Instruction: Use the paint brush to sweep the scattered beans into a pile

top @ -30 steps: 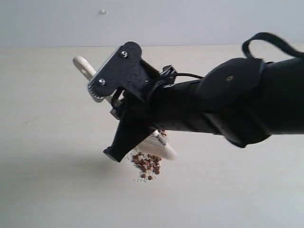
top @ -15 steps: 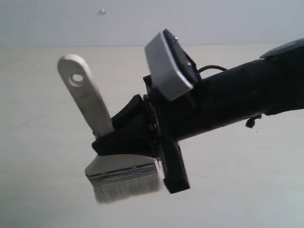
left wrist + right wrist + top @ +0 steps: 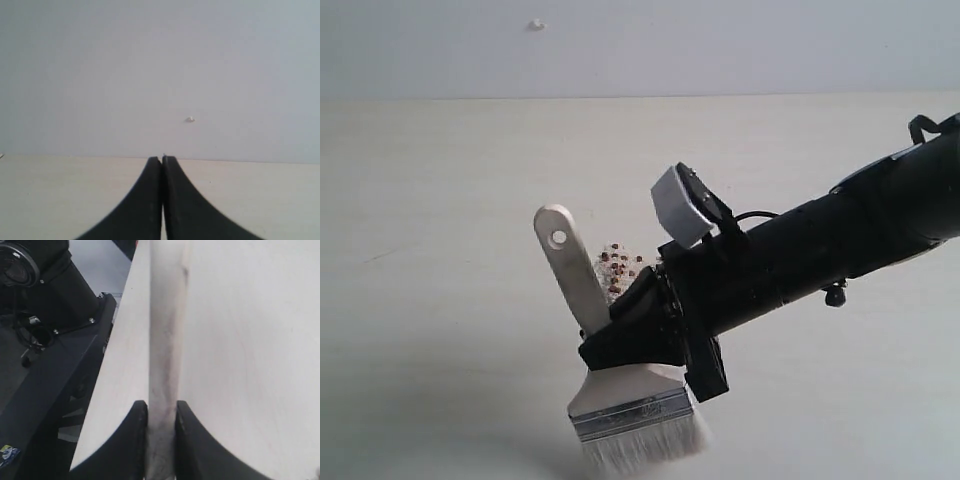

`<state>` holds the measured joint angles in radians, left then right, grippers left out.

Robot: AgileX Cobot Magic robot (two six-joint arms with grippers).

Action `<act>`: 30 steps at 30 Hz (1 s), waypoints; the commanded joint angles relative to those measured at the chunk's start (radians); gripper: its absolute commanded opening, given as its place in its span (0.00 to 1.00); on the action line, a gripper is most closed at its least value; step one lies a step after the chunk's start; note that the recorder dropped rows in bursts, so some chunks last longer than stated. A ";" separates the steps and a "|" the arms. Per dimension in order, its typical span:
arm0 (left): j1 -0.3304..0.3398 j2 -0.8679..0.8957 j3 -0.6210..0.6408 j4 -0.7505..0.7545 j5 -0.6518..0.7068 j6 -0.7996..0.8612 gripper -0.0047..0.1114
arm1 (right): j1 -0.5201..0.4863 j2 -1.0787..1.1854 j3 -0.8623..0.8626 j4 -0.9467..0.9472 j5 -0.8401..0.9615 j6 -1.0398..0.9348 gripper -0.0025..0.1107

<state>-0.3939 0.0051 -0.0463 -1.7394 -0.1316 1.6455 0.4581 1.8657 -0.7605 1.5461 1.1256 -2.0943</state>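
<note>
The right gripper pinches the brush low on its handle, just above the metal band, with one black finger lying across the flat face of the handle. In the right wrist view, the right gripper has its two fingers a narrow gap apart with a pale strip between them. That view alone does not show what the strip is. The brush is tilted, with its handle end up and to the left and its off-white bristles down at the lower edge of the exterior view. Whether the bristles touch the table cannot be told.

The left gripper has its fingers pressed together with nothing between them. It points over the table edge toward a plain wall.

There is one brush, with one hole in its handle end. The beans lie in one small cluster on the table among white grains. They are behind the handle and partly hidden by the gripper, apart from the bristles. About a dozen show, but they are too small to count surely. Both grippers are seen.

A stamped mark on the band is too small to read. A small blue sticker on the dark frame beside the table is also unreadable.
</note>
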 commanded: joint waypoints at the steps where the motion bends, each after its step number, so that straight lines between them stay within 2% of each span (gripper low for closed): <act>1: -0.006 -0.005 0.002 -0.005 0.009 0.001 0.04 | -0.051 0.006 0.005 0.005 0.000 -0.021 0.02; 6: -0.006 -0.005 0.002 -0.005 0.009 0.001 0.04 | -0.109 0.032 -0.011 -0.003 0.042 -0.021 0.02; 30: -0.006 -0.005 0.002 -0.005 0.009 0.001 0.04 | -0.109 0.257 -0.312 -0.065 0.072 -0.021 0.02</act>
<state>-0.3939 0.0051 -0.0463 -1.7394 -0.1306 1.6455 0.3548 2.1131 -1.0368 1.4934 1.1948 -2.0943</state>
